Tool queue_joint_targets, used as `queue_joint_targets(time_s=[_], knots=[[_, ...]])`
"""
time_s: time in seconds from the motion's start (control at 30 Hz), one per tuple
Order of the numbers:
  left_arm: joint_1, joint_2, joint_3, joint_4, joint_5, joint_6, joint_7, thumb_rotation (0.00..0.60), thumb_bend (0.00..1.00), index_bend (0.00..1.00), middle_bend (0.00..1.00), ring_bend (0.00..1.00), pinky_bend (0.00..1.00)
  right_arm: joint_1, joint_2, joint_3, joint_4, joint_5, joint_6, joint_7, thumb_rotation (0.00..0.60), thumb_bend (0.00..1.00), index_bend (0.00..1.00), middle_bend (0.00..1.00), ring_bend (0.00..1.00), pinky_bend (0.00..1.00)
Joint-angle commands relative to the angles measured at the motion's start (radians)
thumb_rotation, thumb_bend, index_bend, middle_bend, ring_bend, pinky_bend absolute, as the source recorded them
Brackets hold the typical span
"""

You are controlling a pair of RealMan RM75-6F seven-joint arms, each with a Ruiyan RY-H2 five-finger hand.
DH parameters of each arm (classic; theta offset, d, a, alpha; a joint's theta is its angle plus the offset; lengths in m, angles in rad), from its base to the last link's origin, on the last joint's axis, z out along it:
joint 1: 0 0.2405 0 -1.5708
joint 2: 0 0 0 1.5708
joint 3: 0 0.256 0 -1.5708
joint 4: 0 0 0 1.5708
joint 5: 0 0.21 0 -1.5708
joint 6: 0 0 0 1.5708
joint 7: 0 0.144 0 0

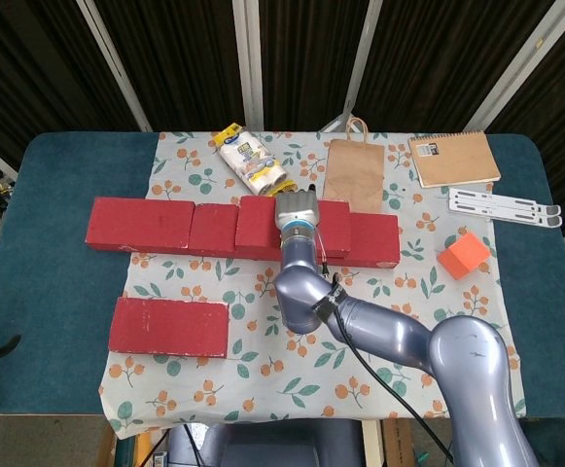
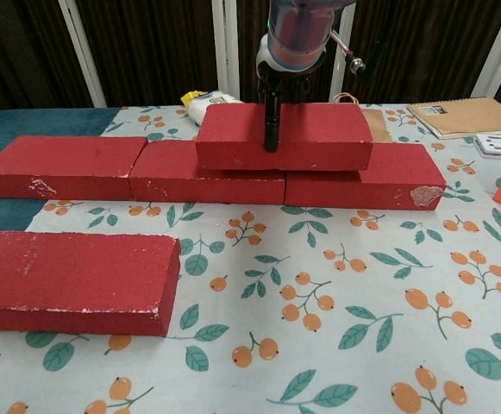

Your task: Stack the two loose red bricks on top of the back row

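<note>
My right hand (image 1: 297,208) grips a red brick (image 1: 258,227) from above; a dark finger (image 2: 272,116) runs down the brick's front face (image 2: 323,145). The brick lies level on top of the back row, over the seam between the middle brick (image 2: 207,179) and the right brick (image 2: 379,183); I cannot tell whether it rests fully on them. The row's left brick (image 1: 136,224) has nothing on it. The other loose red brick (image 1: 168,326) lies flat on the cloth at the front left (image 2: 73,280). My left hand shows only at the left edge of the head view.
Behind the row lie a snack bag (image 1: 253,161), a brown paper bag (image 1: 353,170) and a notebook (image 1: 452,158). A white bracket (image 1: 504,206) and an orange cube (image 1: 463,255) sit at the right. The flowered cloth (image 2: 336,310) covers the table's middle.
</note>
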Motion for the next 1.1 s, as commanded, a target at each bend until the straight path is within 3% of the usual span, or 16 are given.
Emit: queue_joint_targets(time_s=[0.03,0.47,1.1], knots=[[-0.001,-0.003,-0.002,0.001,-0.005,-0.001,0.006,0.6,0.11,0.12,0.0,0.0,0.12,0.0,-0.021,0.004,0.036,-0.003,-0.014,-0.01,0.6,0.19,0.33,0.26,0.23,0.0],[-0.01,-0.013,-0.005,0.0,-0.023,-0.011,0.037,0.6,0.11,0.12,0.0,0.0,0.12,0.001,-0.07,0.025,0.152,-0.001,-0.032,-0.069,0.6,0.19,0.33,0.26,0.23,0.0],[-0.012,-0.017,-0.006,0.002,-0.031,-0.009,0.049,0.6,0.11,0.12,0.0,0.0,0.12,-0.012,-0.069,0.078,0.121,-0.014,0.008,-0.106,0.6,0.19,0.33,0.26,0.23,0.0]])
